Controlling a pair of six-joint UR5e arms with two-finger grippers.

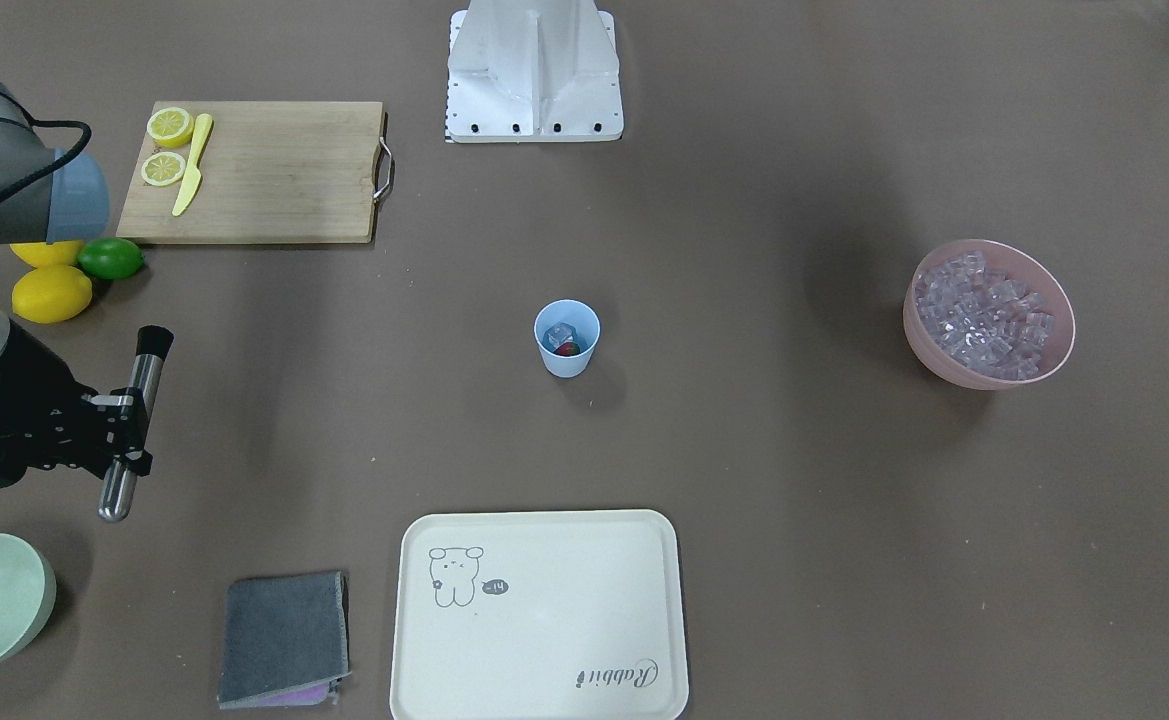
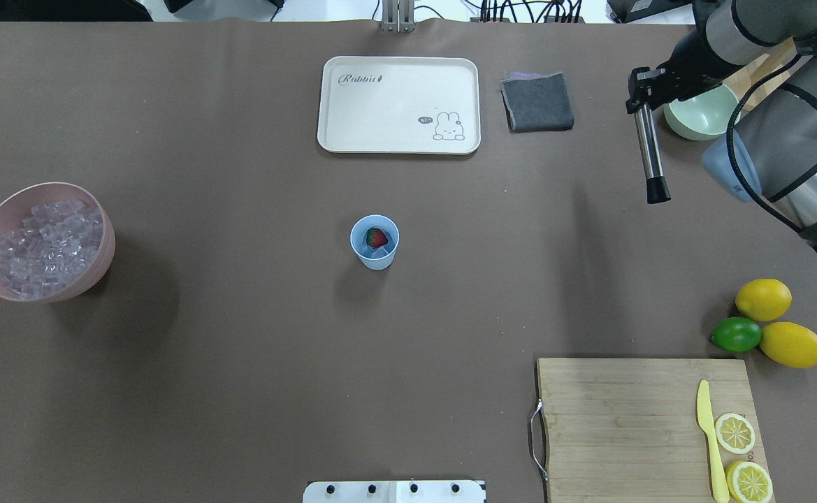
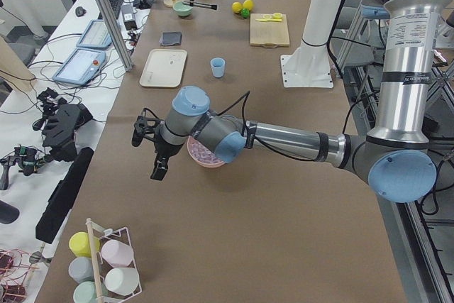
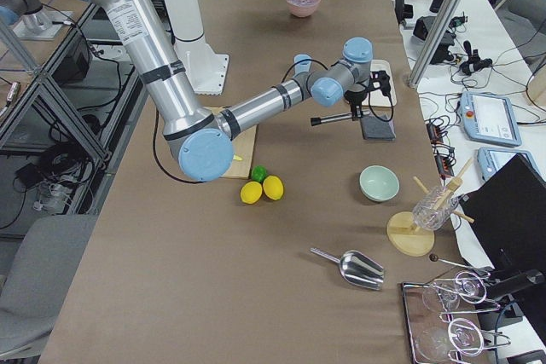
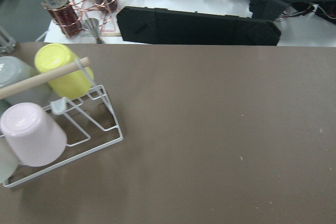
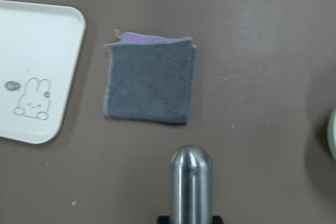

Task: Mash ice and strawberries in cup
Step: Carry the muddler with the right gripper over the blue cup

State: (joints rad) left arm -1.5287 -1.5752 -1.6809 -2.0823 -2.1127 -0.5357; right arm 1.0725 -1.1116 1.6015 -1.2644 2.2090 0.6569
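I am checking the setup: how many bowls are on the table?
2. The pink bowl, full of ice, is at the robot's far left; the pale green bowl is at its far right.

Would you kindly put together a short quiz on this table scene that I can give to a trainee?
1. True or false: the strawberry lies inside the blue cup.
2. The right gripper holds: A) a fork; B) a metal masher; C) a whisk.
3. Fill in: the pile of ice cubes sits in a ___ bowl.
Key: 1 true; 2 B; 3 pink.
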